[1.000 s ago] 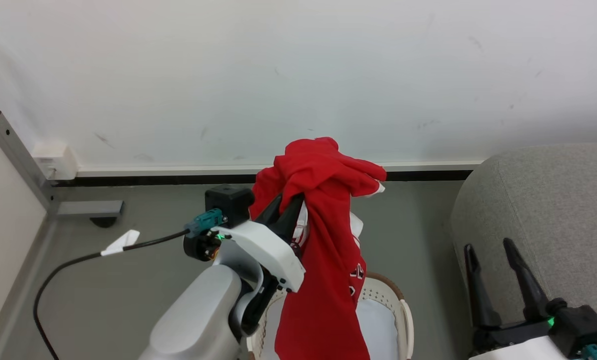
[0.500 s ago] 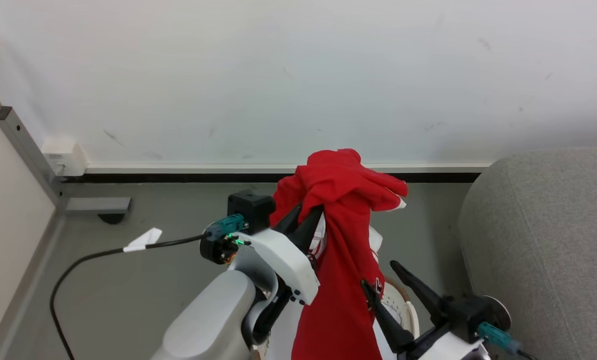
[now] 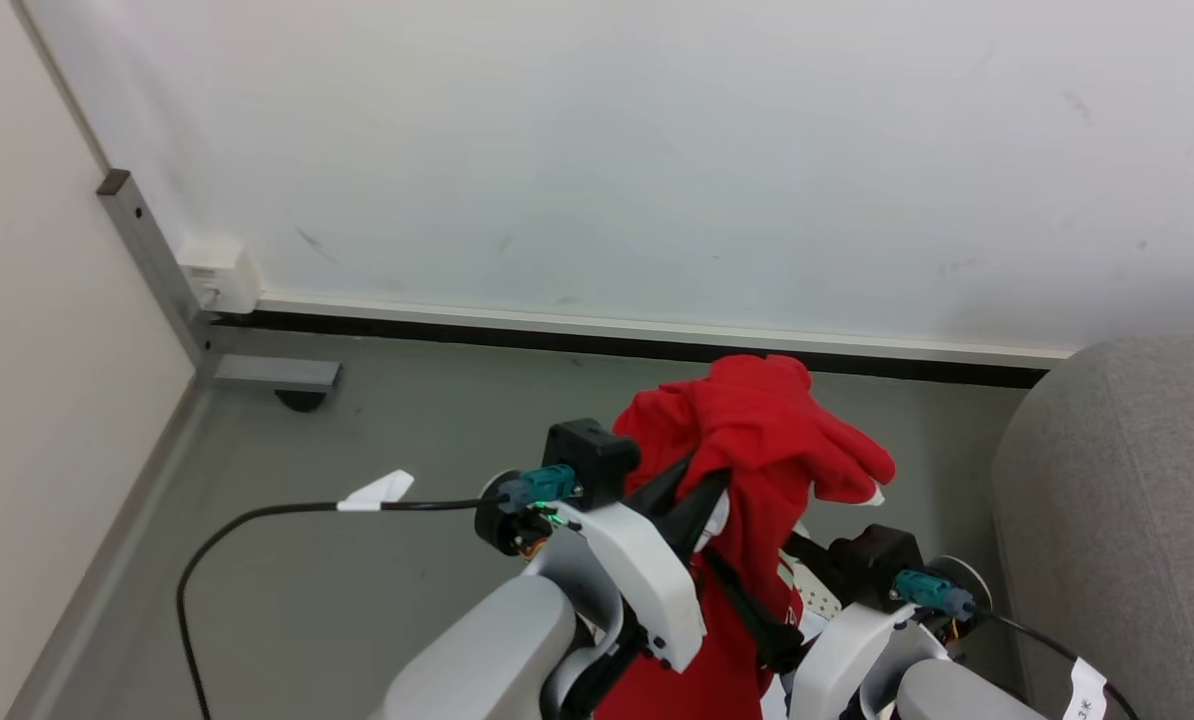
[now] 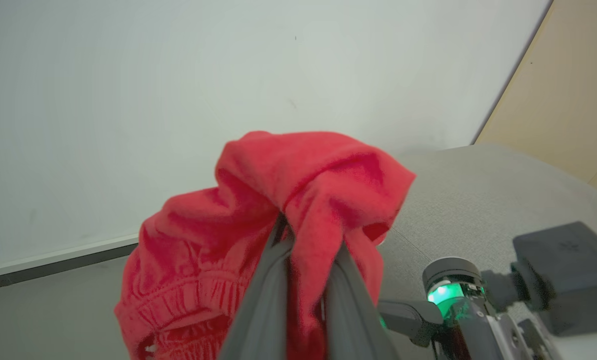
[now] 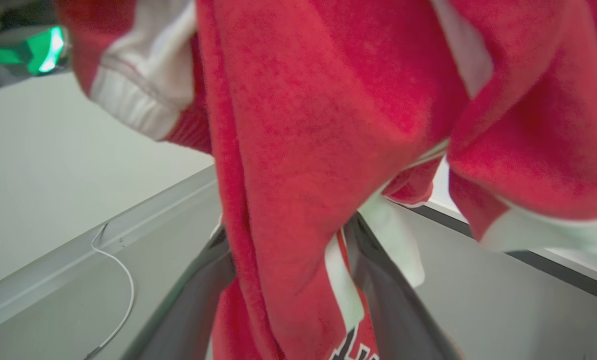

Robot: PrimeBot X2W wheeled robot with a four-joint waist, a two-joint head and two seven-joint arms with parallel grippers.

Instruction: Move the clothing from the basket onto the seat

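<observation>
**Red garment aloft, not yet on the seat**

I have the clothing (image 3: 757, 430) hanging from my left gripper (image 3: 709, 470). Its fingers are pinched nearly together on a bunched fold near the top, and the rest drapes down past the wrist. My right gripper (image 5: 291, 225) has its fingers spread wide, with the hanging cloth passing between them but not clamped.

The garment is up in the air over the floor, just left of the seat (image 3: 1127, 520) and touching neither it nor the floor. A small pale perforated patch behind the right wrist is probably the wall of the basket (image 3: 819, 600), though too little shows for me to be sure.

I judge the cloth to be light, limp and fleecy. It should not slip from a firm pinch, but it will sag, swing and snag on the fingers. A second hold on the hanging body below the white trim would control it best.

By my count there is one garment, one basket, one seat and two grippers.
</observation>
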